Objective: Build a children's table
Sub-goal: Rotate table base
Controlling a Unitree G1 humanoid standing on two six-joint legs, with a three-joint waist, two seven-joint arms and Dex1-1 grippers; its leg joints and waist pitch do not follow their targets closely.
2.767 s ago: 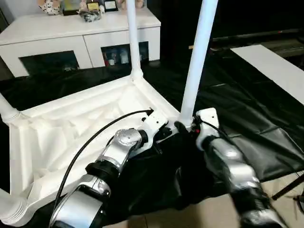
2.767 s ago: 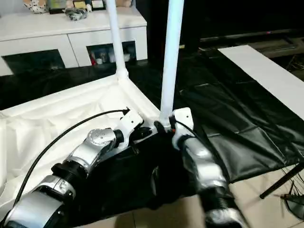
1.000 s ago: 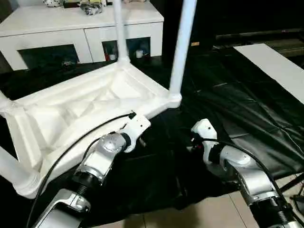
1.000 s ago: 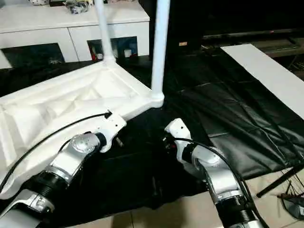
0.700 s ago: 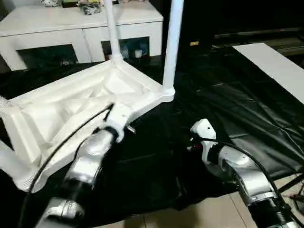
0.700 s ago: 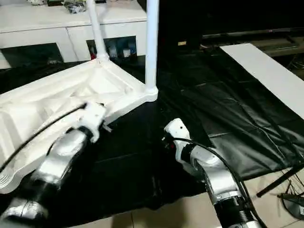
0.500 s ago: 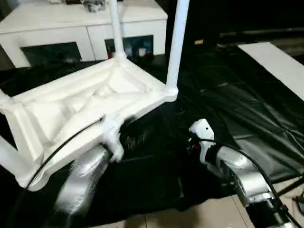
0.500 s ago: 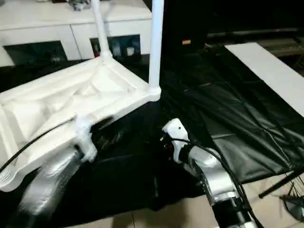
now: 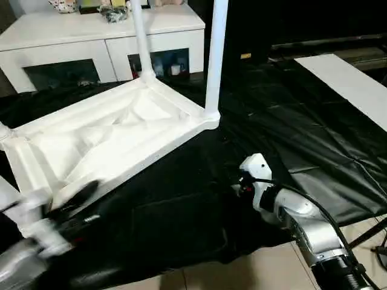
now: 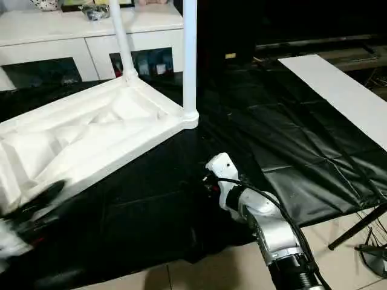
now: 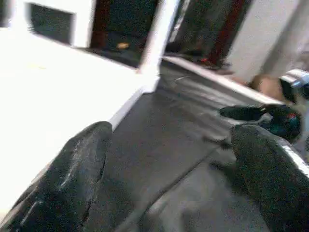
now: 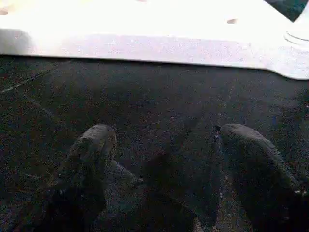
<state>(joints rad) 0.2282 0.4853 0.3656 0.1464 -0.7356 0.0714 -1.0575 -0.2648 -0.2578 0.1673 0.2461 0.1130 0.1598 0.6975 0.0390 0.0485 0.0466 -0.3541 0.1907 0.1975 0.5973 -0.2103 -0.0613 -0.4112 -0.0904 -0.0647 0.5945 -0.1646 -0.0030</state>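
The children's table lies upside down on a black sheet, its ribbed white tabletop (image 9: 109, 139) facing up. Two white legs (image 9: 213, 60) (image 9: 139, 36) stand upright in the far and right corner sockets, and more legs show at the left edge (image 9: 5, 130). My left gripper (image 11: 164, 159) is open with nothing between its fingers, low at the near left beside the tabletop's front rim. My right gripper (image 12: 164, 164) is open over the bare sheet, apart from the table, behind its white wrist housing (image 9: 254, 169).
A white cabinet with dark glass doors (image 9: 103, 42) stands behind the table, small items on top. A flat white board (image 9: 344, 84) lies at the far right on the black sheet (image 9: 290, 133). Tiled floor and a dark stand leg (image 9: 369, 232) are at the near right.
Both grippers have left the near right corner socket. The left arm has swung back to the lower left, blurred in motion. The right arm has pulled back and now holds still.
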